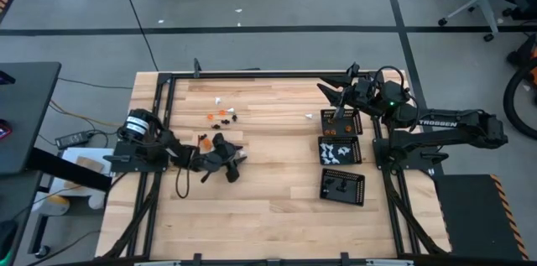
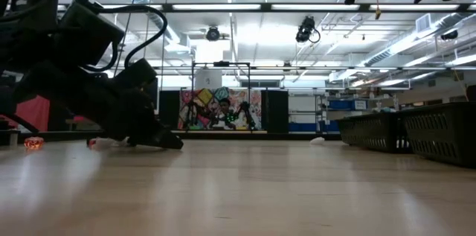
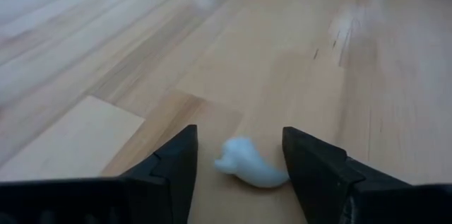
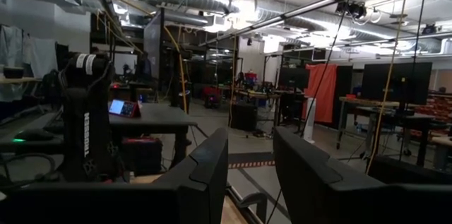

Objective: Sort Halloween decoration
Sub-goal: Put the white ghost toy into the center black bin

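Observation:
The Halloween decoration is tiny pieces scattered on the wooden table: a white one (image 1: 220, 100), orange ones (image 1: 216, 115), black ones (image 1: 232, 119) and another white one (image 1: 309, 116). My left gripper (image 1: 235, 162) is down at the tabletop left of centre, open, and its fingers stand on either side of a white ghost-like piece (image 3: 248, 164) lying on the wood. My right gripper (image 1: 336, 88) is open and raised above the far tray (image 1: 340, 122); its wrist view (image 4: 251, 171) shows only the room. In the low view my left gripper (image 2: 160, 139) rests low at the left. My left gripper has the white piece's tail end (image 3: 279, 178) close beside one finger (image 3: 311, 171), coming in low along the table. The piece lies flat on the wood. Whether the finger touches it, I cannot tell.
Three black perforated trays stand in a column on the right: the far one, a middle one holding white pieces (image 1: 339, 150) and a near one (image 1: 342, 186). In the low view the trays (image 2: 401, 132) stand at the right. A black frame (image 1: 252, 74) borders the table.

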{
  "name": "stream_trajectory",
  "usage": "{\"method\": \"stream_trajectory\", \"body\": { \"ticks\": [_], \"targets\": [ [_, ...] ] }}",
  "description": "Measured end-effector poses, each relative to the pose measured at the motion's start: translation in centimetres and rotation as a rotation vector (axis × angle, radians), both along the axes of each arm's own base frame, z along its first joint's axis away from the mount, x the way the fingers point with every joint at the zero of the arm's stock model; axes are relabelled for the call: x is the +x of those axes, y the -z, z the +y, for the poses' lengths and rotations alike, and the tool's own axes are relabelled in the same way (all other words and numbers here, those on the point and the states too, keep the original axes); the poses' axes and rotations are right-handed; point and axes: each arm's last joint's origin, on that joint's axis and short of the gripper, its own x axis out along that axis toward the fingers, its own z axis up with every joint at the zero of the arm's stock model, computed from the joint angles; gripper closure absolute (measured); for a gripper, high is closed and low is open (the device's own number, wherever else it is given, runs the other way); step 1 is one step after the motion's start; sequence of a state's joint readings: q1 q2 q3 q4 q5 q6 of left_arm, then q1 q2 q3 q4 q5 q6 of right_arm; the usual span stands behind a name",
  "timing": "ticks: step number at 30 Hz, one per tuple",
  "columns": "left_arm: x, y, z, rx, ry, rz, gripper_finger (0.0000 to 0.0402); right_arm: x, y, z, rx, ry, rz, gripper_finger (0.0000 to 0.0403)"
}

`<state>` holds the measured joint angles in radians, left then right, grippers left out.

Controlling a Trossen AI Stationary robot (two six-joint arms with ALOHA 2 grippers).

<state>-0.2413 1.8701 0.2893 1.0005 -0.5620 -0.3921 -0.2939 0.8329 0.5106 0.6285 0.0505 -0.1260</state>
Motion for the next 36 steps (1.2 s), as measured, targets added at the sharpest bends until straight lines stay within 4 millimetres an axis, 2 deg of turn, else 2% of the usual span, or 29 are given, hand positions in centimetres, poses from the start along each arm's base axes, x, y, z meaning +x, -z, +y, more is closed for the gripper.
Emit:
{"method": "stream_trajectory", "body": {
  "ticks": [5, 15, 24, 36],
  "targets": [
    [-0.01, 0.01, -0.02, 0.006, 0.014, 0.004, 0.0215, 0.0, -0.01, 0.0, 0.0, 0.0, -0.001, 0.0284],
    [0.19, -0.25, -0.08, 0.057, 0.07, -0.005, 0.0281, 0.0, -0.01, 0.0, 0.0, 0.0, -0.002, 0.0284],
    [0.32, -0.46, -0.21, 0.096, 0.116, -0.012, 0.0312, -0.01, -0.01, 0.0, 0.0, 0.0, -0.001, 0.0284],
    [0.49, -0.56, 0.16, 0.082, 0.127, -0.021, 0.0373, -0.01, -0.01, 0.0, 0.0, 0.0, -0.001, 0.0284]
  ]
}}
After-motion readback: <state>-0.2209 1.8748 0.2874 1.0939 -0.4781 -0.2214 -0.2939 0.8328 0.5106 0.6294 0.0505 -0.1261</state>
